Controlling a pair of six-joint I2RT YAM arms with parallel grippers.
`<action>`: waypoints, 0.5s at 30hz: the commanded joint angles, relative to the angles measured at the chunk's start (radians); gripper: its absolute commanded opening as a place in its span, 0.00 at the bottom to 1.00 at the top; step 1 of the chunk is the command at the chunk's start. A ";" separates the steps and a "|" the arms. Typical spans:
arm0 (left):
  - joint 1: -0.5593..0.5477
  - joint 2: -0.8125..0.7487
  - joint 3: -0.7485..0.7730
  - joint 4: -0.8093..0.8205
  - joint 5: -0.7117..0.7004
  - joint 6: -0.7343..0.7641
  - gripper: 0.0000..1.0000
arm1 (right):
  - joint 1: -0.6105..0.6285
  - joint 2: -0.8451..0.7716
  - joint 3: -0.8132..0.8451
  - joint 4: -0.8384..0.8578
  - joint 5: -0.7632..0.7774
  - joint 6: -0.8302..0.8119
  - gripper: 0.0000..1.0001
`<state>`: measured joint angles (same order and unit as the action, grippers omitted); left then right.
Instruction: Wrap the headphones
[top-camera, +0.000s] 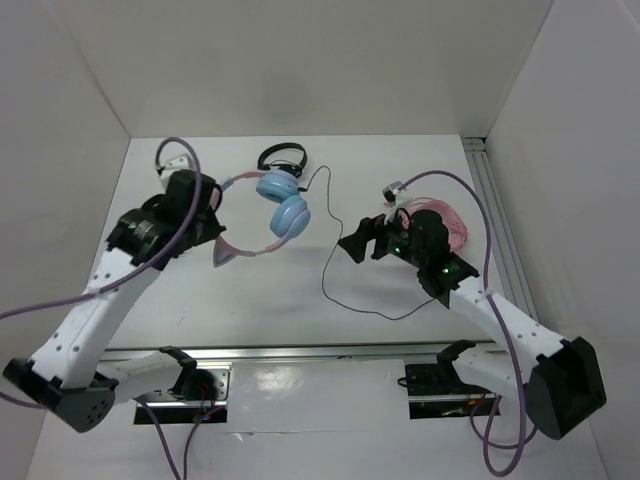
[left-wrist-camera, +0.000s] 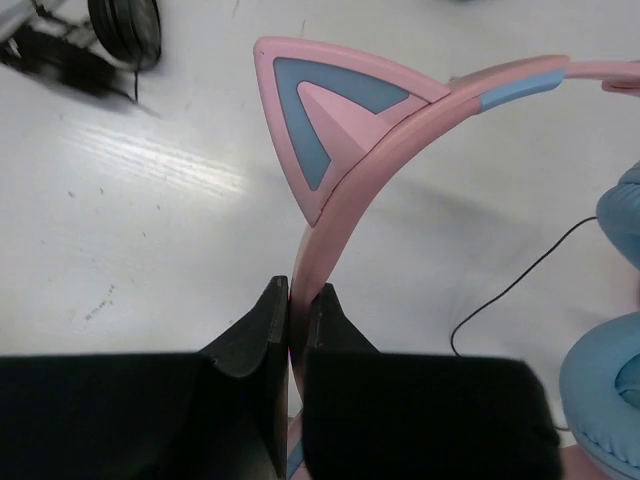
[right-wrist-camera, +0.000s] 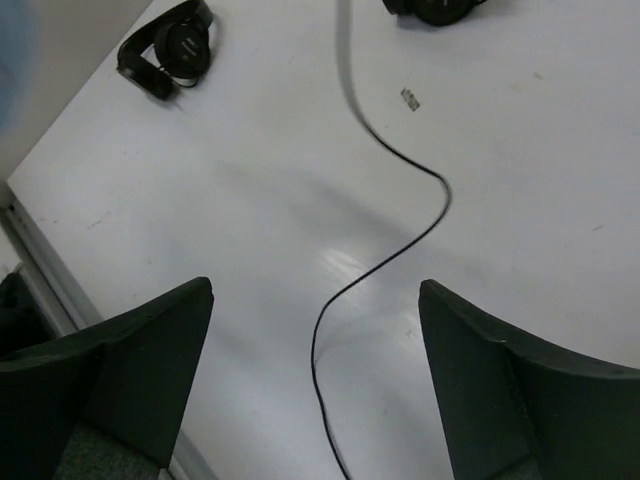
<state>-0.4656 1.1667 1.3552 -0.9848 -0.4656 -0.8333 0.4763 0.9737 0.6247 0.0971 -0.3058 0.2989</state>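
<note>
The headphones have a pink cat-eared headband and light blue ear cups. My left gripper is shut on the headband, just below one cat ear, with the ear cups to its right. The thin black cable runs from the cups, loops forward over the table and ends near my right arm. My right gripper is open and empty. It hovers over the cable, which passes between its fingertips in the right wrist view.
Small black headphones lie at the back of the table, also in the wrist views. A loose bundle of pink cord lies behind my right arm. White walls enclose the table, and a metal rail runs along its right side.
</note>
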 joint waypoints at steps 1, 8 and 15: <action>0.013 -0.070 0.105 -0.129 0.047 0.121 0.00 | 0.027 0.121 0.091 0.211 0.037 -0.108 0.89; 0.035 -0.108 0.269 -0.226 0.082 0.131 0.00 | 0.079 0.203 0.118 0.354 0.037 -0.150 0.79; 0.044 -0.117 0.347 -0.270 0.116 0.131 0.00 | 0.154 0.255 0.109 0.428 0.054 -0.162 0.66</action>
<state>-0.4278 1.0714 1.6360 -1.2823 -0.3855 -0.7021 0.6098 1.2079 0.6941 0.4042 -0.2752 0.1673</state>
